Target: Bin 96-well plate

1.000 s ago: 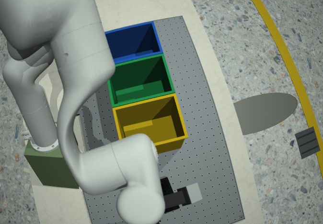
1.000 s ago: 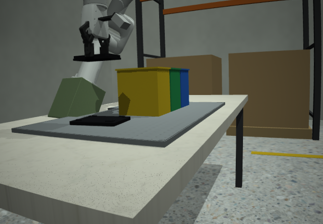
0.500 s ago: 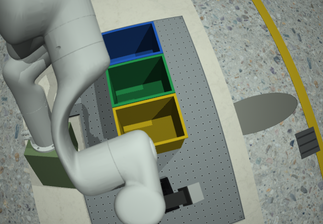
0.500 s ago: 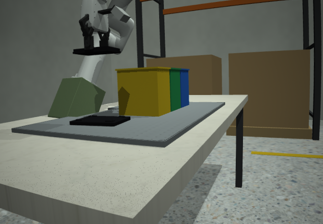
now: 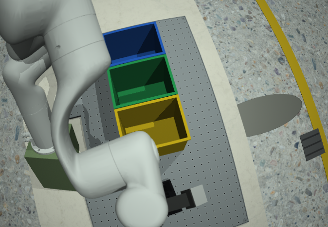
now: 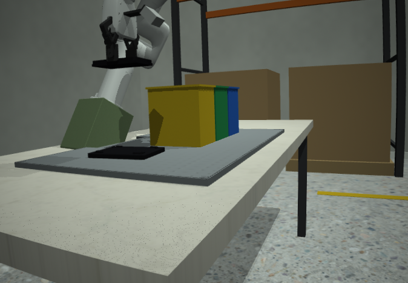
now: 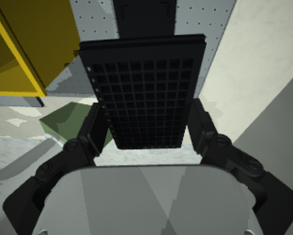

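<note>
Carry the load along the row of three bins to the blue bin [image 5: 158, 38], the farthest from where the arm [image 5: 79, 92] now works; pass over the yellow bin [image 5: 185, 131] and the green bin [image 5: 172, 73] with height to spare above their rims, so none is tipped. Keep the 96-well plate [image 7: 145, 99] level, and release only once its middle is over the blue mouth.

The pincer [image 7: 146, 127] is pinching the plate by its long edges, one finger on each side. The plate hangs high above the worktop [image 6: 98, 226], near the yellow bin's corner and above the vacated plate nest N1 [image 6: 126, 151].

The bins stand touching on a grey perforated mat [image 6: 210, 161]. Beyond the worktop are a terrazzo floor [image 5: 264, 47] with a yellow line [image 5: 285, 49], a shelf rack [image 6: 399, 75] and brown crates [image 6: 339, 108].
</note>
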You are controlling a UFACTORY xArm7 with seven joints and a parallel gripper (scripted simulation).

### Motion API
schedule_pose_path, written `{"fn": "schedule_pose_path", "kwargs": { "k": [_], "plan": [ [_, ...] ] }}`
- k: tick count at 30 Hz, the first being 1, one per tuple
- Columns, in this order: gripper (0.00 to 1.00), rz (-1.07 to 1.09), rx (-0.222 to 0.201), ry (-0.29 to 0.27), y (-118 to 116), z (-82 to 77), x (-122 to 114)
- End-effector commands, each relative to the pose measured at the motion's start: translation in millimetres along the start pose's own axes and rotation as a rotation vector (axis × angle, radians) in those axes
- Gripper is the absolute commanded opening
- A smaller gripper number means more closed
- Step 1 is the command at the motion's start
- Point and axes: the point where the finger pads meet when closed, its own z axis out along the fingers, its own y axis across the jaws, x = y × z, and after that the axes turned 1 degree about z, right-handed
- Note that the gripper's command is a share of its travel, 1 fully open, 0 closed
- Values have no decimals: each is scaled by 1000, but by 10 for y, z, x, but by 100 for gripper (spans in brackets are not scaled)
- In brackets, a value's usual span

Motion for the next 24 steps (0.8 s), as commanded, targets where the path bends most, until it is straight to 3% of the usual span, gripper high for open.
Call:
{"fn": "schedule_pose_path", "kwargs": {
  "k": [1,24],
  "plan": [
    [0,97,-4,3,-83,-17,25],
    [0,99,-4,3,-704,-3,153]
  ]
}}
